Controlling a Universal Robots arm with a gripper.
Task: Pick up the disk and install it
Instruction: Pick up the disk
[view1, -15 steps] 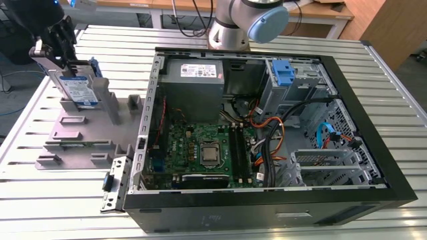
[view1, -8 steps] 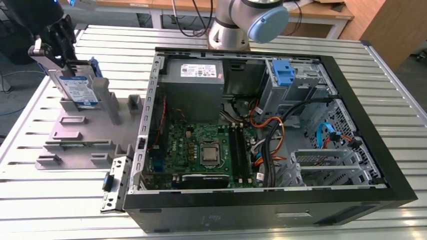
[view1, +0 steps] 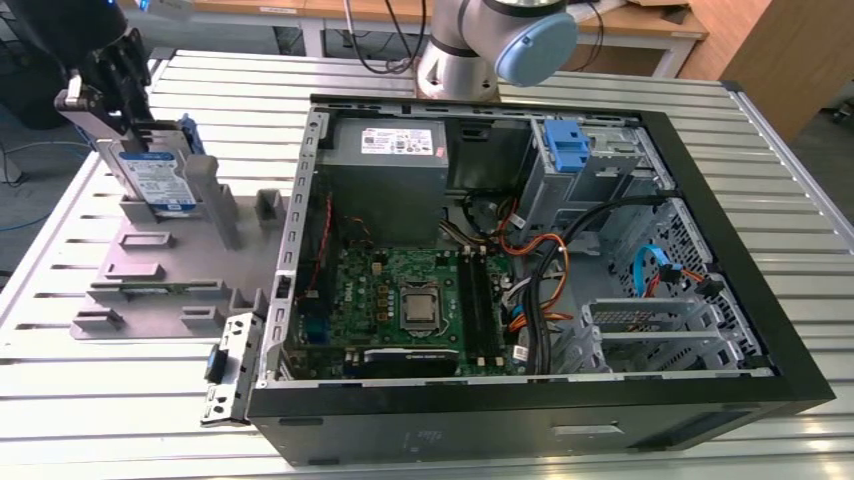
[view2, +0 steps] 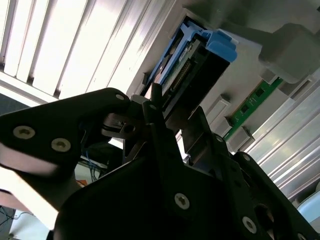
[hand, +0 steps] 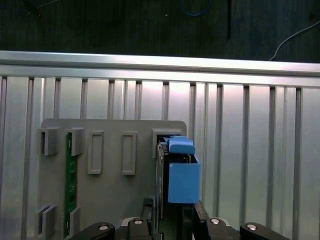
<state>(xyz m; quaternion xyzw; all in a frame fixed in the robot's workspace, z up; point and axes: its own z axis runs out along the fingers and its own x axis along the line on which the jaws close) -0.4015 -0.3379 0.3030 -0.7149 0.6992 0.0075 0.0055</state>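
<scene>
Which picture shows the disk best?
The exterior view: the disk stands upright in the grey holder, its white-and-blue label facing the camera. Both wrist views catch it edge-on: mostly its thin side and blue rail.

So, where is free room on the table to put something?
Bare slats: at the exterior view's lower left, below the grey holder, and at the exterior view's right, beside the computer case. Crowded: inside the case; around the disk and gripper.
</scene>
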